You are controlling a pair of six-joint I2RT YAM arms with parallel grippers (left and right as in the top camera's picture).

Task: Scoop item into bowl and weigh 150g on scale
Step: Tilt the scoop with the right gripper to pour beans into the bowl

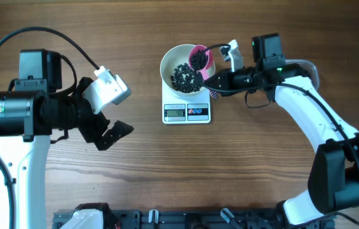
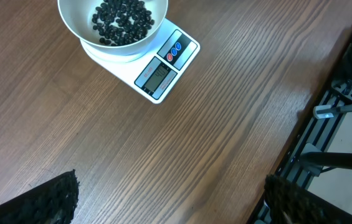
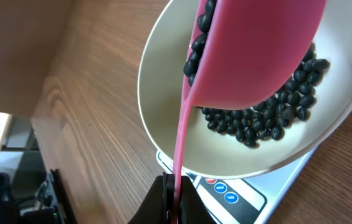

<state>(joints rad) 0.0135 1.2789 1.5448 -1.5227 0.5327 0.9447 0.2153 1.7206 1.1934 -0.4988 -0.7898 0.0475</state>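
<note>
The white bowl point(image 1: 174, 62) sits on the white scale point(image 1: 187, 112) with a pile of black beans point(image 1: 184, 77) in it. My right gripper point(image 1: 215, 83) is shut on the handle of a pink scoop point(image 1: 199, 58), held over the bowl's right rim with beans in its cup. In the right wrist view the pink scoop point(image 3: 256, 56) is tilted on its side above the bowl point(image 3: 163, 99), beans point(image 3: 195, 48) at its lip, my gripper point(image 3: 174, 199) pinching the thin handle. My left gripper point(image 1: 106, 130) stands open over bare table, left of the scale point(image 2: 163, 68).
The white clip-like piece by my right gripper is its own camera mount. A black rail point(image 1: 185, 219) runs along the table's front edge, also at the right in the left wrist view as the rail point(image 2: 331, 124).
</note>
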